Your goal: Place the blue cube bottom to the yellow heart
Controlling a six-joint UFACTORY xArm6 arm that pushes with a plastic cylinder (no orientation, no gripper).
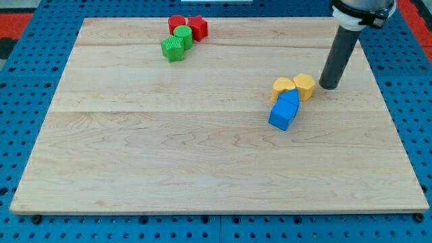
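My tip point(329, 86) rested on the tabletop point(202, 155) at the view's right, just beside the yellow hexagon point(305, 86) on its right side — near it, whether touching could not be told. The tool was a plain rod with nothing that opens or closes, and it held nothing. The yellow heart point(283, 86) sat touching the hexagon's left side. Below the heart lay the blue cube point(283, 115), tilted, with a second blue block point(289, 98) between it and the heart — its shape unclear. Well apart, near the view's top, clustered a red block point(177, 22), a red star-like block point(198, 28), a green cylinder point(182, 34) and a green ridged block point(173, 49).
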